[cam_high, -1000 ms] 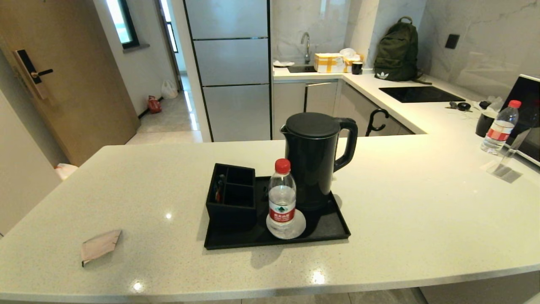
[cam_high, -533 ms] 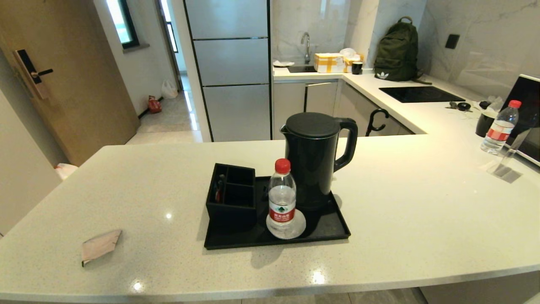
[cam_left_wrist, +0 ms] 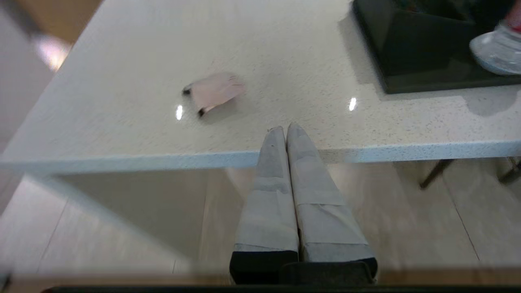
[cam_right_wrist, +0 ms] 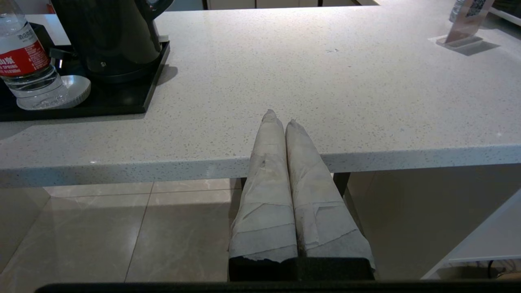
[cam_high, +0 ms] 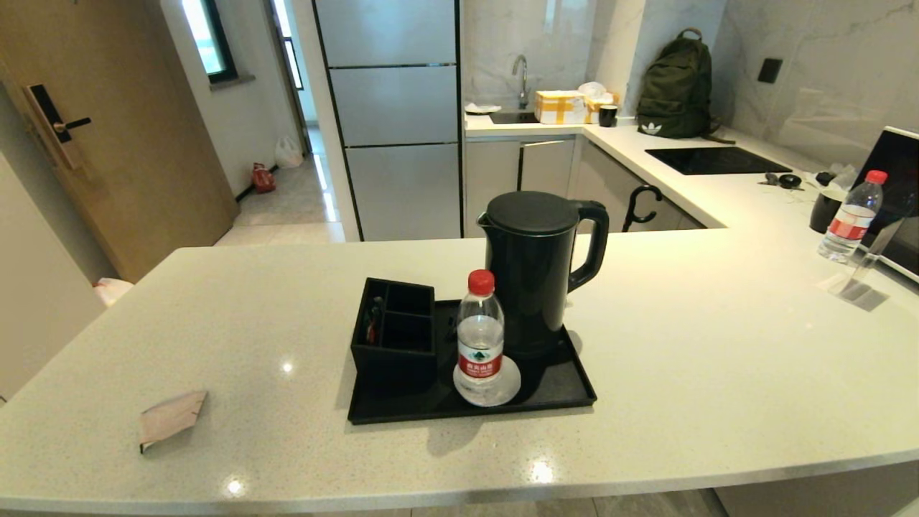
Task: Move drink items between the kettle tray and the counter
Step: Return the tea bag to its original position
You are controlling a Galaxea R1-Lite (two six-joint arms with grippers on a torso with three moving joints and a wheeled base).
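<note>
Head view showed nothing had changed over the last second: kettle (cam_high: 535, 269) stood on the kettle tray (cam_high: 567, 391), sachet (cam_high: 171, 418) lay on the table (cam_high: 718, 359) well to its left. You had left gripper (cam_left_wrist: 283, 129) and right gripper (cam_right_wrist: 279, 116) both above the table top, jaws together, empty. Judged: task not begun.

Black kettle (cam_high: 535, 273), black tray (cam_high: 560, 391), seemingly pinkish-beige sachet (cam_high: 171, 418).
</note>
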